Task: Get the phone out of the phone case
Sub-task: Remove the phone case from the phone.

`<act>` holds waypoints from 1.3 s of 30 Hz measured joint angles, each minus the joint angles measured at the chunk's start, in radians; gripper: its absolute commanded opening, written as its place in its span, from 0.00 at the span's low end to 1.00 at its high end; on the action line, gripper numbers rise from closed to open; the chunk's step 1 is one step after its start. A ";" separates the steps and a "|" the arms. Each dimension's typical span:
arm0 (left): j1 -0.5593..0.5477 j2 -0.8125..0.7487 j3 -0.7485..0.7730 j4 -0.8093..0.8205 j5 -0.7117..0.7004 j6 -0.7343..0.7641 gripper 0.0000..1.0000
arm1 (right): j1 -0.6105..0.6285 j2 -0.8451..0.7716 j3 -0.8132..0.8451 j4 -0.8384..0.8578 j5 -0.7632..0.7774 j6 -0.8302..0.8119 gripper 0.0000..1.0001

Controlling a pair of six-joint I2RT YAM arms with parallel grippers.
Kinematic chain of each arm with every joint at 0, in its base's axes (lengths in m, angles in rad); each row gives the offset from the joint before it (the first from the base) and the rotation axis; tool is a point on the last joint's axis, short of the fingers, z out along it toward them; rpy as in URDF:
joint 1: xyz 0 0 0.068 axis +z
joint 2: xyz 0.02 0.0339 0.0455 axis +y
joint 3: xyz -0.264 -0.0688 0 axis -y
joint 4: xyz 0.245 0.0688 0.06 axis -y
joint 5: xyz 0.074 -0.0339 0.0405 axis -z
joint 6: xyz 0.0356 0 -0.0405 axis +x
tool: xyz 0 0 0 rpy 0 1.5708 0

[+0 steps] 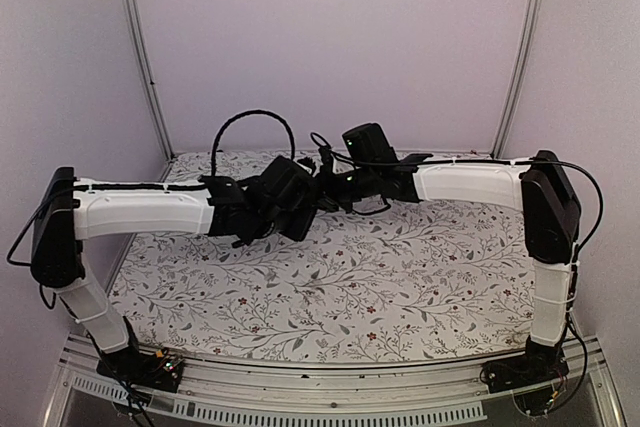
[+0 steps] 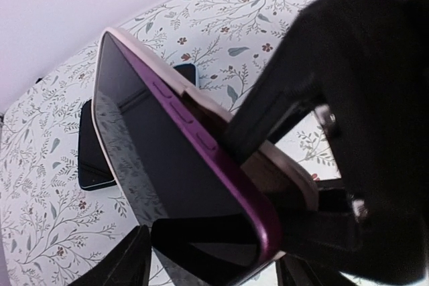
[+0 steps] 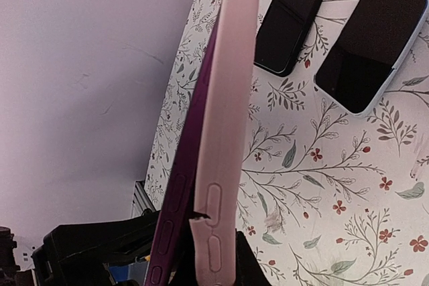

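A: On the left, the left end effector (image 2: 213, 264) straddles the near end of the phone (image 2: 167, 165), with its fingers (image 2: 124, 262) on either side. Whether they pinch it yet, I can't tell.

B: And the phone itself hangs in mid-air above the table (image 1: 400, 287), right where the two arms meet, screen dark, purple edge showing.

A: Yes, and the pink phone case (image 3: 228, 98) stands off that purple edge along the button side. I'd call the peel under way, not finished.

B: Over on the right, the right end effector (image 3: 198, 262) is clamped tight on the lower part of the case.

A: So my advice: the left takes the bare purple body only, not the pink lip, squeezes firmly, then the two draw apart along the phone's length rather than twisting.

B: Slowly too. Two other phones (image 3: 291, 21) lie on the table nearby, and a slip could drop this one among them
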State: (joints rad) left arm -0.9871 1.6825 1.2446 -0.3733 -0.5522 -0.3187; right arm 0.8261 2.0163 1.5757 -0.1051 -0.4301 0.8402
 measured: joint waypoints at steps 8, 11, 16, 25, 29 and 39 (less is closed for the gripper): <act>-0.042 0.057 0.035 -0.010 -0.148 0.014 0.56 | -0.003 0.000 0.000 -0.002 -0.011 0.040 0.00; -0.053 0.068 0.044 -0.010 -0.185 0.015 0.51 | -0.006 0.000 0.000 0.001 -0.014 0.052 0.00; -0.067 0.076 0.045 -0.005 -0.219 0.020 0.46 | -0.009 0.000 0.000 0.002 -0.023 0.076 0.00; -0.076 0.099 0.058 0.010 -0.246 0.019 0.31 | -0.017 0.000 -0.011 0.018 -0.025 0.098 0.00; -0.079 0.108 0.058 0.016 -0.247 0.014 0.21 | -0.019 0.000 -0.022 0.023 -0.025 0.105 0.00; -0.080 0.113 0.058 0.043 -0.253 0.014 0.00 | -0.021 -0.008 -0.026 0.022 -0.003 0.108 0.00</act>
State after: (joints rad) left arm -1.0668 1.7954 1.3025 -0.3302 -0.8051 -0.3042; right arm 0.8055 2.0079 1.5501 -0.0830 -0.4328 0.9482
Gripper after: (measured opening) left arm 0.402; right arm 0.102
